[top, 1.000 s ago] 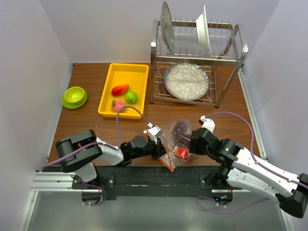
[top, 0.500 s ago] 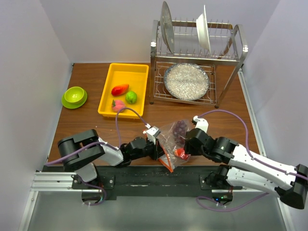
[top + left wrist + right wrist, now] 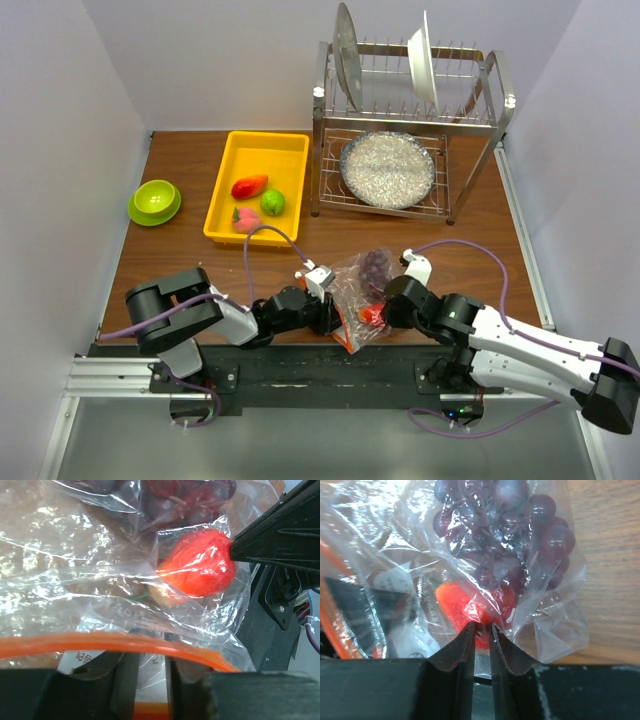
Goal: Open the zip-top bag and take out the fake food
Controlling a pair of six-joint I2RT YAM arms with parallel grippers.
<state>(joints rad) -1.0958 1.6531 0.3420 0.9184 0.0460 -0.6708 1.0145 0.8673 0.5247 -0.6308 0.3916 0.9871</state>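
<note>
right gripper [image 3: 481, 626]: fingers nearly together, only a thin slit. Tips pinch film of the bag [image 3: 350, 283] right at the tomato [image 3: 200, 567].
left gripper [image 3: 328, 313]: fingers a little apart, w/ the bag's zip edge lying btwn them. Can't tell if it grips. Faces the right gripper across the bag.
bag: clear and crinkly, on the table [image 3: 200, 270] at the near edge, btwn the two grippers. The orange zip strip [image 3: 75, 642] is on the left gripper's side. Zip open or closed: can't tell.
in bag: the tomato sits nearest the grippers. The grapes [image 3: 520, 540] are just beyond it, toward the far side. Both are under the film.
tray [image 3: 265, 158]: yellow, far-left of the bag, well apart. Holds 3 pcs: orange-red piece [image 3: 249, 186], green fruit [image 3: 272, 202] just beside it, peach [image 3: 244, 218] at the near end.
bowl [image 3: 154, 200]: lime green, left of the tray, near it.
rack [image 3: 318, 150]: far side, just right of the tray. Top tier has a grey plate [image 3: 347, 55] & a white plate [image 3: 425, 60], both upright. A speckled dish [image 3: 388, 170] lies flat on the lower shelf.
</note>
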